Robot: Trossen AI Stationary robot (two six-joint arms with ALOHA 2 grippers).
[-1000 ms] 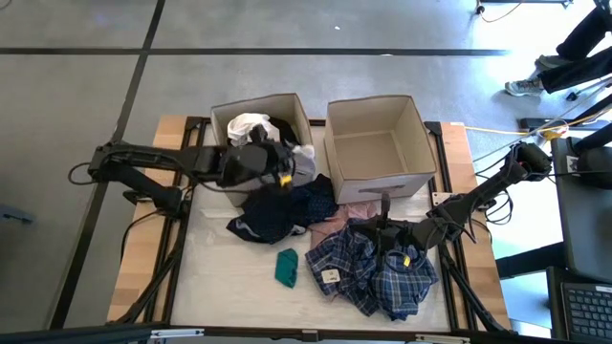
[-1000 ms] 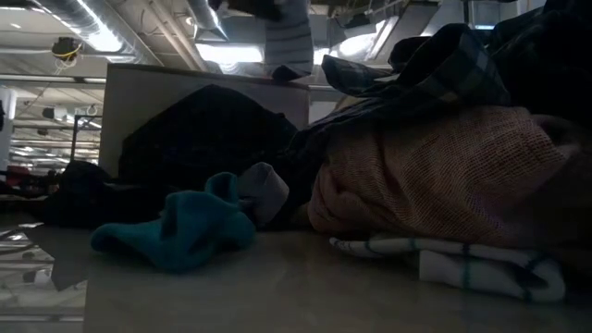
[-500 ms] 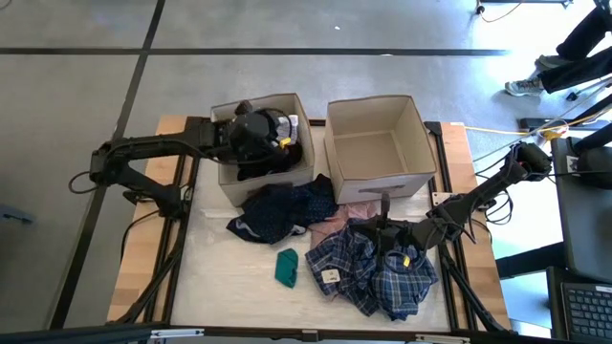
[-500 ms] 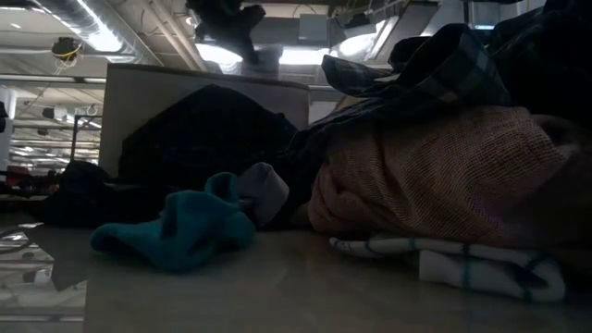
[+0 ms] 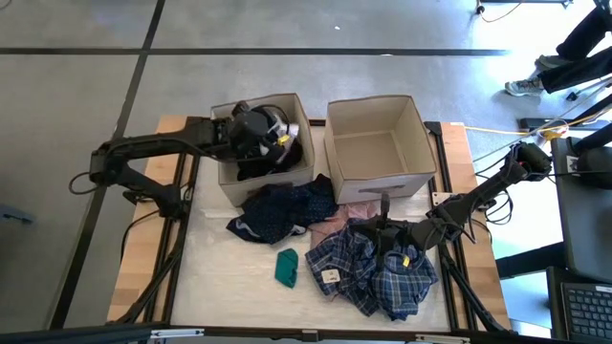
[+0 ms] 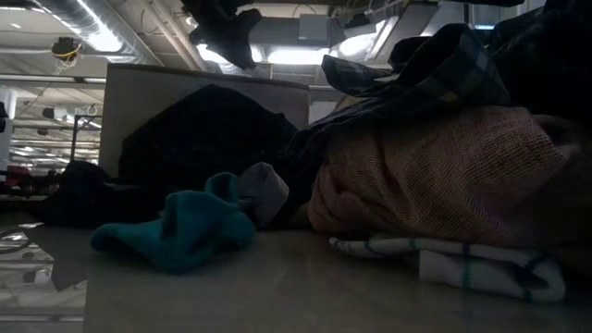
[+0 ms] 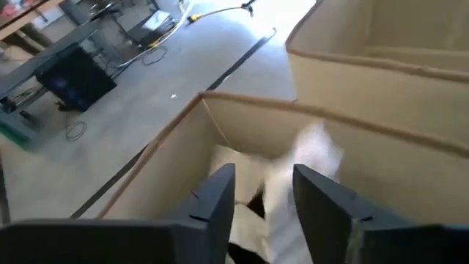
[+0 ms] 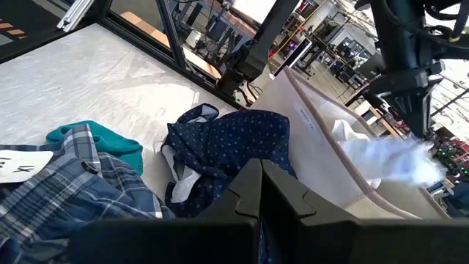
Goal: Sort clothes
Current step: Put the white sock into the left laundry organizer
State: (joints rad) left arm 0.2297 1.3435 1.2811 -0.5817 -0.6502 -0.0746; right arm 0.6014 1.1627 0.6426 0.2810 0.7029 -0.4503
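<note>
My left gripper [image 5: 283, 135] [image 7: 264, 173] hangs open over the left beige box [image 5: 263, 99] [image 7: 249, 103]. A white garment [image 7: 308, 150] [image 8: 388, 158] shows blurred just below its fingers, inside the box, among dark and white pieces. My right gripper [image 5: 384, 229] [image 8: 260, 172] is shut above the blue-plaid garment [image 5: 373, 272]. On the table lie a navy dotted piece [image 5: 277, 210], a teal item [image 5: 287, 268] [image 6: 176, 231], a dusty-pink piece [image 6: 435, 176] and a striped sock [image 6: 462, 264].
The right beige box [image 5: 368, 100] stands next to the left one and has nothing in it. A bare strip of table [image 5: 215, 277] lies near the front left. A person's legs [image 5: 574, 48] show beyond the table's far right corner.
My left gripper has swung from the left box's near wall toward the far edge and now stands over the box's inside. It carried a grey-white piece, which no longer hangs over the box's front in the low view. My right arm has kept still.
</note>
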